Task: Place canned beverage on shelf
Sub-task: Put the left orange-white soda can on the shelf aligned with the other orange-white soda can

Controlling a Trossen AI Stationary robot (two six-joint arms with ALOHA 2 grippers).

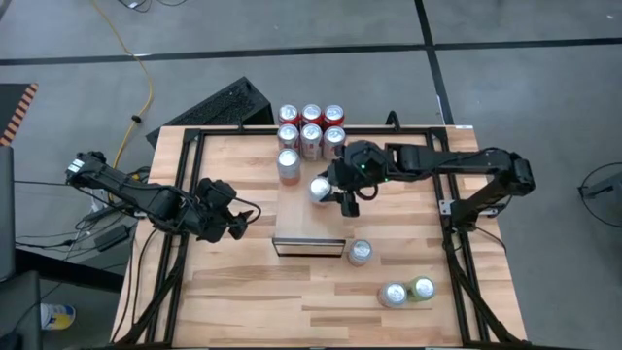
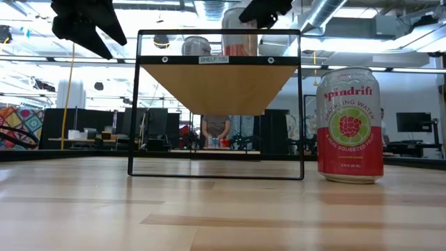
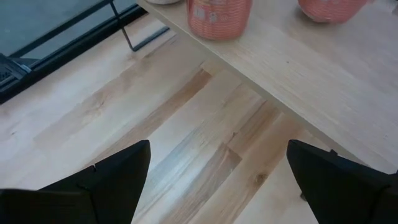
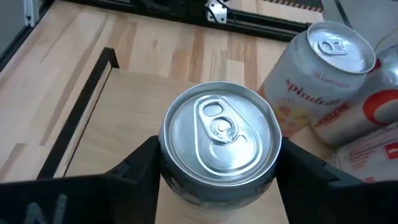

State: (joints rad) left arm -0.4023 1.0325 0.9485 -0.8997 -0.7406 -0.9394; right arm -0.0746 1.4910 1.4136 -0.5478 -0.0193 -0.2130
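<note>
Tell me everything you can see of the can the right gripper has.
The can is upright between the right gripper's dark fingers, which press its sides just below the rim. Its silver metal lid is intact, the pull tab flat and unopened. The body looks pale with small lettering; the flavour is not readable. From above, it sits over the shelf, right of a lone pink can and in front of the six-can block. Whether its base touches the shelf is not visible.

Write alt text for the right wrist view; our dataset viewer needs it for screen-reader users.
The right end effector grips an upright silver-topped aluminium beverage can above the light wood shelf. Beyond stands a pale orange-printed Spindrift can, with red-and-white cans beside it.
</note>
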